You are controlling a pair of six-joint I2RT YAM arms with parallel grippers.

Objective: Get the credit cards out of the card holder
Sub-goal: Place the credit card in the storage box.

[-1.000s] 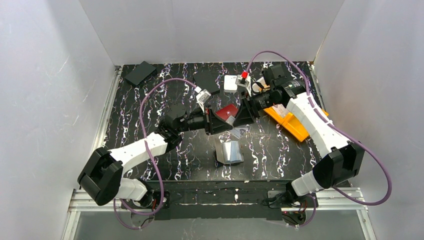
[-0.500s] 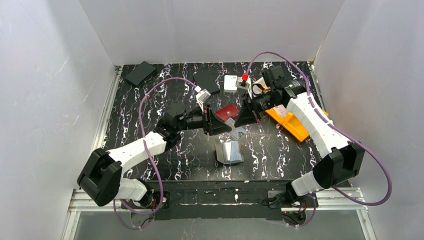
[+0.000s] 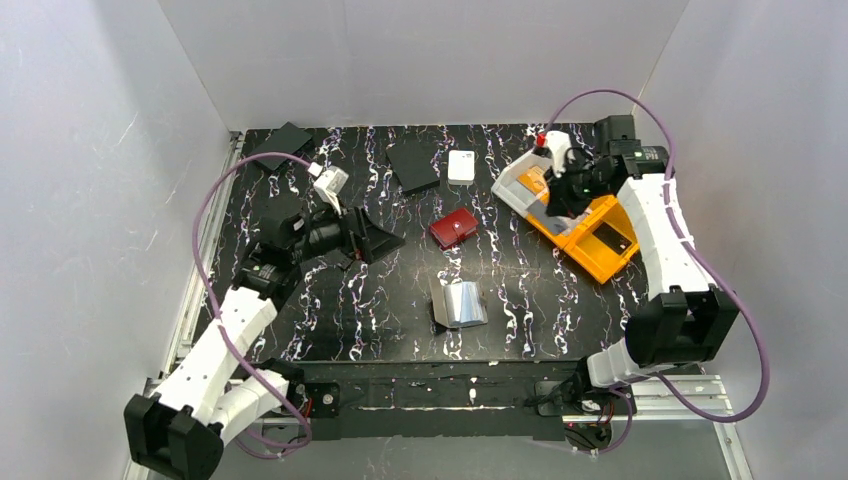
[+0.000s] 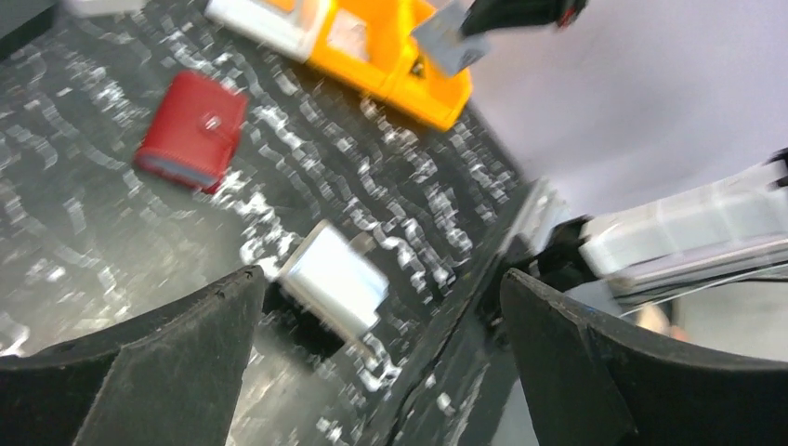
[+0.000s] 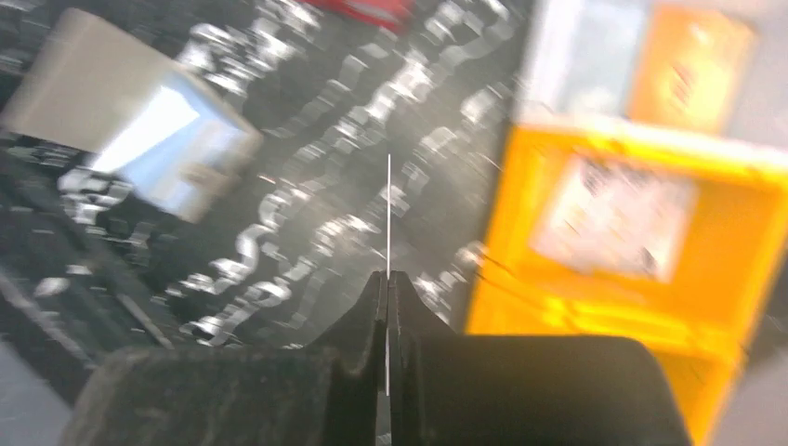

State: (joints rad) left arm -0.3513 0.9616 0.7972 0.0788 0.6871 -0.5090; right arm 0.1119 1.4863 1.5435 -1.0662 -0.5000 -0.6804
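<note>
Open grey card holder (image 3: 458, 303) near front centre; pale card (image 4: 443, 46) aloft.

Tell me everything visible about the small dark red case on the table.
The dark red case is a small rectangular wallet-like pouch that looks like leather. It is closed, with one small metal-looking snap on its face. A pale edge shows along one side in the left wrist view. It lies flat near the middle of the black marbled table, alone; nothing touches it.
</note>
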